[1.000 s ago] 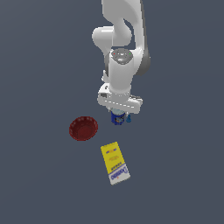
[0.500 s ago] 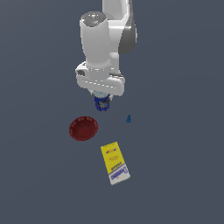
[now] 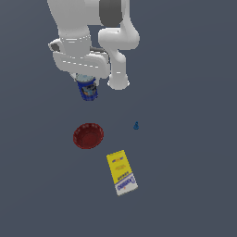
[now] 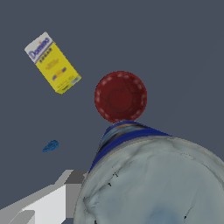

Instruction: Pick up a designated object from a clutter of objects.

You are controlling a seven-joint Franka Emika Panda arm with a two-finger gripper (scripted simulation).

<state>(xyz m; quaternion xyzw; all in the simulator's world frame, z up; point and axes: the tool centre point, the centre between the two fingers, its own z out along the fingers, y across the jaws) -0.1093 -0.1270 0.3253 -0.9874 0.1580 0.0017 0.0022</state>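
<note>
Gripper closed on can, by the look of it; fingers mostly hidden under the white wrist housing in the exterior view, so the exact contact is hard to confirm. Can hanging just below the hand, high above the floor, clear of everything else. Blue wall with label marks showing under the hand; pale silvery top filling much of the wrist view, very close to the camera.

Bowl down on the floor, dark red, well below the can and roughly in line with it in the exterior view. Box flat on the floor, yellow and white, near the bowl but apart from it. Small blue marker on the floor, off to the exterior view's right of the bowl, apart from both.

Handling, as a judgement: rigid, likely light, no give under the pads; smooth curved wall probably slippery, so prone to rotating or sliding out if pinched off-centre. Best held across the middle of the wall, pads on opposite sides, not on the rim. Moderate squeeze enough; sudden swings the main risk while carried this high.
</note>
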